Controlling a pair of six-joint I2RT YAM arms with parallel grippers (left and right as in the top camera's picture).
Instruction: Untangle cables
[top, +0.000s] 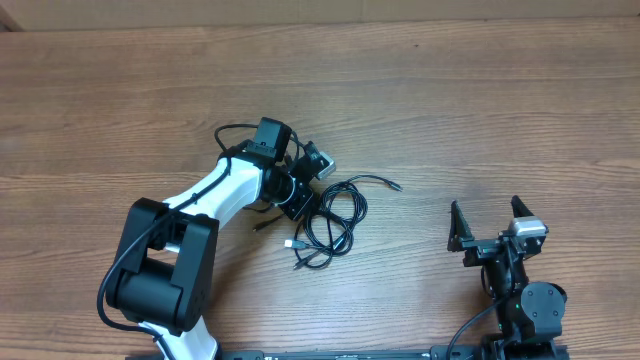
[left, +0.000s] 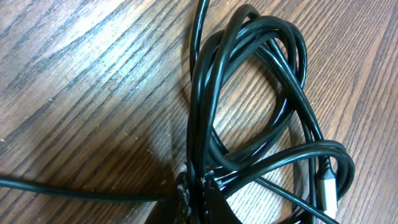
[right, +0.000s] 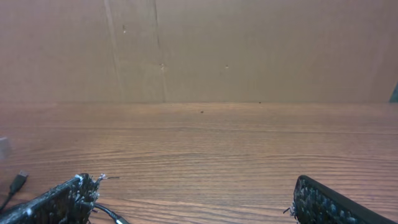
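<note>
The cables lie as a tangle of thin black loops at the table's middle. One small plug trails to the right, and a silver-tipped end lies at the lower left. My left gripper is at the tangle's left edge. In the left wrist view it is shut on a few strands of the cables, with a silver plug lying beside them. My right gripper is open and empty, well to the right of the tangle. It also shows in the right wrist view.
The wooden table stretches far behind and to both sides. The left arm's white link and black base stand at the lower left. A small plug shows at the left edge of the right wrist view.
</note>
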